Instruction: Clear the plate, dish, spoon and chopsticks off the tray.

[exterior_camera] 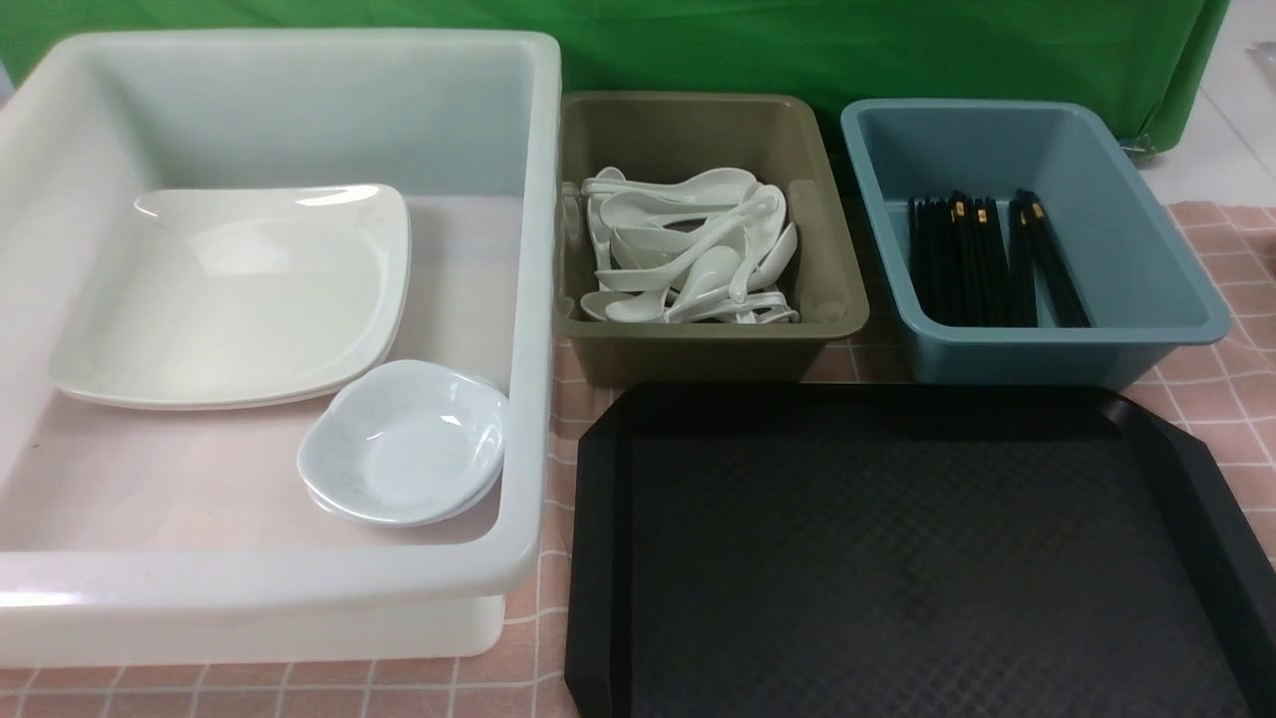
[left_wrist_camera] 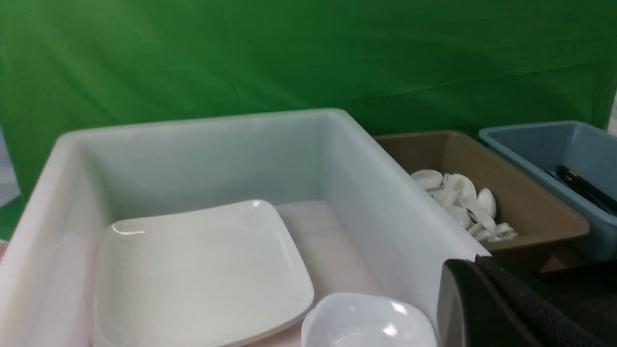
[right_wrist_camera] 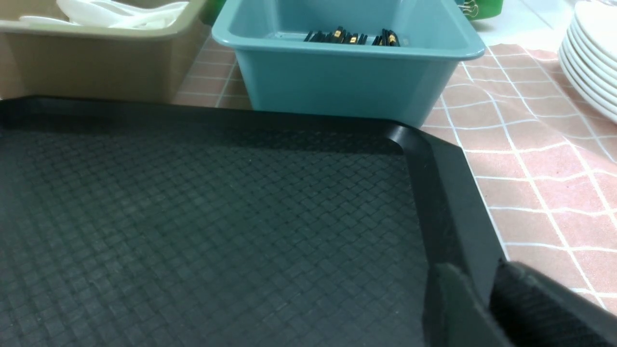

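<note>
I see the black tray (exterior_camera: 897, 558) filling the lower right of the front view, its textured floor bare. It sits on a surface (exterior_camera: 1226, 399) covered in pink checked cloth.

The plate (exterior_camera: 234, 294) lies flat in the big white tub (exterior_camera: 528, 299) at the left of the front view, toward the tub's upper left. The dish (exterior_camera: 404, 444) sits in the same tub near its lower right corner, its edge touching or overlapping the plate's corner.

Above the tray, at centre frame, the olive bin (exterior_camera: 827, 259) holds a heap of white spoons (exterior_camera: 688, 249); I cannot single out which spoon came from the tray. To its right, the blue bin (exterior_camera: 1146, 259) holds a bundle of black chopsticks (exterior_camera: 987, 259) lying side by side along its floor. A green cloth (exterior_camera: 797, 40) hangs across the top of the frame.

At the upper right edge of the right wrist view a stack of white plates (right_wrist_camera: 590, 53) rests on the cloth.

Neither arm shows in the front view. The left end effector (left_wrist_camera: 501, 313) appears only as a dark shape in the lower right corner of its wrist view, beside the tub wall; its jaws are closed together and hold nothing. The right end effector (right_wrist_camera: 487, 308) pokes in at the lower right of its wrist view, over the tray's rim, with a narrow gap between the two fingers and nothing between them.
</note>
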Available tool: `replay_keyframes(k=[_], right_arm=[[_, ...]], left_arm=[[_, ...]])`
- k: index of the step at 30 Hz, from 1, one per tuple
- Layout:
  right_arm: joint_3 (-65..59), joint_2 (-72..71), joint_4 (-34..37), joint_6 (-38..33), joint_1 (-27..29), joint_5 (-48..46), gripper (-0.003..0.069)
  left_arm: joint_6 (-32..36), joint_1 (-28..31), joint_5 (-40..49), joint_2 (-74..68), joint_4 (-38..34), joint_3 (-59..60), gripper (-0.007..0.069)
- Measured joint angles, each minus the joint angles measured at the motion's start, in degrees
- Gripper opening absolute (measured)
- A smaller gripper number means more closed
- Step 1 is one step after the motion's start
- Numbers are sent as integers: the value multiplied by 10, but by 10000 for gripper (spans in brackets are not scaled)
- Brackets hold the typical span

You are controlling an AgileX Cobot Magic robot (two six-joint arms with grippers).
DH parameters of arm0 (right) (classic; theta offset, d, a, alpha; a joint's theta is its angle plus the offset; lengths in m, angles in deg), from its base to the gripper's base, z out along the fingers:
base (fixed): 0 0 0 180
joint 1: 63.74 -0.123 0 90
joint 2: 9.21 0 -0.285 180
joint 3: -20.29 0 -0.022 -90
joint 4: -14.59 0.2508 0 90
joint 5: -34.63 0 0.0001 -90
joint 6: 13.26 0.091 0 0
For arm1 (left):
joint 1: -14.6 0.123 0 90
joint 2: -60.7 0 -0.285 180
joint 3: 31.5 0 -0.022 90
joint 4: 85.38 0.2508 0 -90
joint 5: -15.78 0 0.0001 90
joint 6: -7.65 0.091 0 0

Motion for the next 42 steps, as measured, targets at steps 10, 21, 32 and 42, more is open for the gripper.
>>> replay_keyframes(k=[10,21,32,42], right_arm=[[0,0,0,0,0,0,218],[0,0,0,0,0,0,237],[0,0,0,0,0,0,240],[0,0,0,0,0,0,240]], left_arm=[[-59,0,-78,88,119,183,-2],[-205,-11,-107,138,164,276,1],[-207,-29,-102,138,164,276,0],[-207,-29,-101,138,164,276,0]])
